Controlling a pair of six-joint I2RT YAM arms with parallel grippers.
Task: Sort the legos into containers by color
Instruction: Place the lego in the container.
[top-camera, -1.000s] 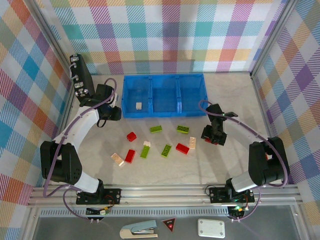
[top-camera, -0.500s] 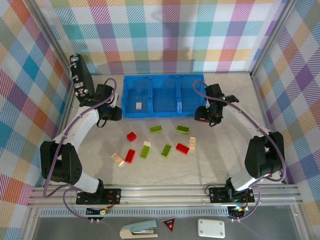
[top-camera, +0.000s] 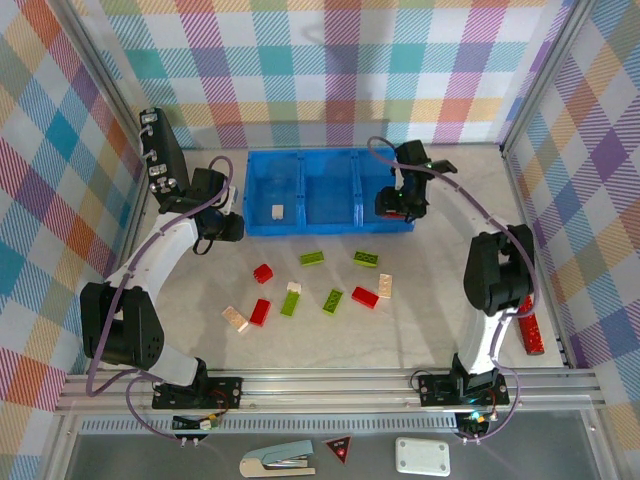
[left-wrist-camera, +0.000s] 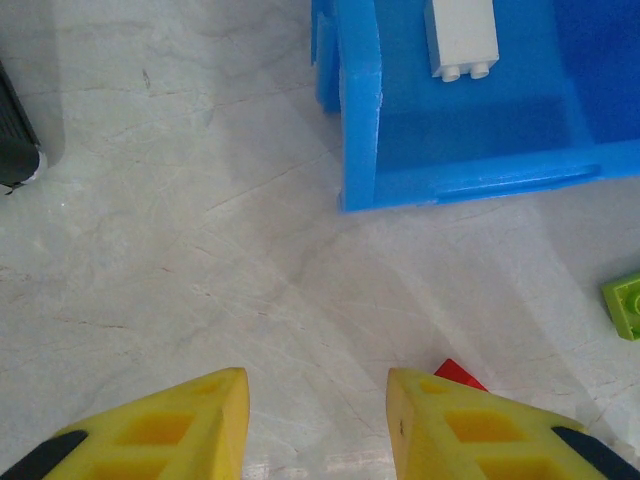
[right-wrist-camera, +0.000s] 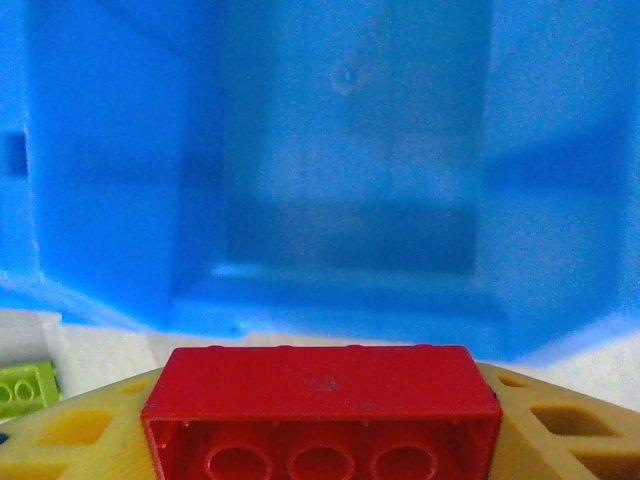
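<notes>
The containers are three joined compartments of a blue tray (top-camera: 328, 226). My right gripper (top-camera: 397, 203) hangs over the right compartment (right-wrist-camera: 350, 150), shut on a red lego (right-wrist-camera: 320, 400) held lengthwise between its yellow fingers. A cream lego (top-camera: 277, 211) lies in the left compartment (left-wrist-camera: 462, 38). My left gripper (top-camera: 226, 228) stands open just left of the tray's near-left corner (left-wrist-camera: 360, 150), with bare table between its fingers (left-wrist-camera: 200, 420). On the table lie several more legos: red (top-camera: 263, 273), green (top-camera: 311, 258), green (top-camera: 365, 260), cream (top-camera: 384, 287), red (top-camera: 365, 297).
A long red stick (top-camera: 530, 332) lies at the table's right edge beside the right arm. Checkered walls close in the back and both sides. A red lego's corner (left-wrist-camera: 460, 373) and a green one (left-wrist-camera: 625, 303) sit right of my left fingers.
My right gripper has carried the red lego from the table right of the loose legos back to above the tray's right compartment. The left arm has not moved.
</notes>
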